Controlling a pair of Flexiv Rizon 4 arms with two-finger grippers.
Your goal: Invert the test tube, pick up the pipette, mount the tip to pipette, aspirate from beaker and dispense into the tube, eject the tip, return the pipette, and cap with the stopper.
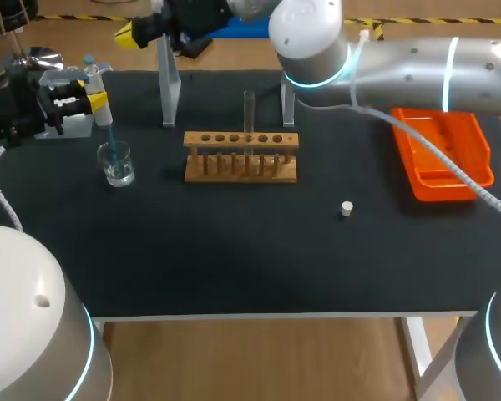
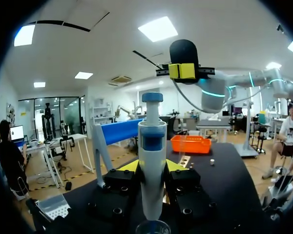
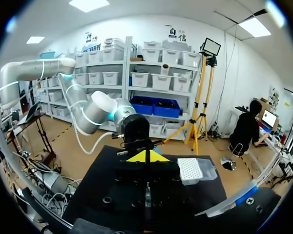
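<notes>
Your table [image 1: 234, 267] is evenly and brightly lit from overhead; shadows under the rack [image 1: 240, 156] are faint, with soft glare on the right arm [image 1: 417, 67].

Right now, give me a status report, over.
Left gripper shut on pipette, tip in beaker. Right gripper shut, empty. Tube upright in rack, stopper on table. Right arm crosses behind rack.

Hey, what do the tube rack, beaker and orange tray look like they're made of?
The tube rack looks wooden: matte light brown, pegs below. The beaker is clear glass or plastic, see-through with glints; which is unclear. The orange tray is likely plastic: uniform colour, smooth moulded rim.
</notes>
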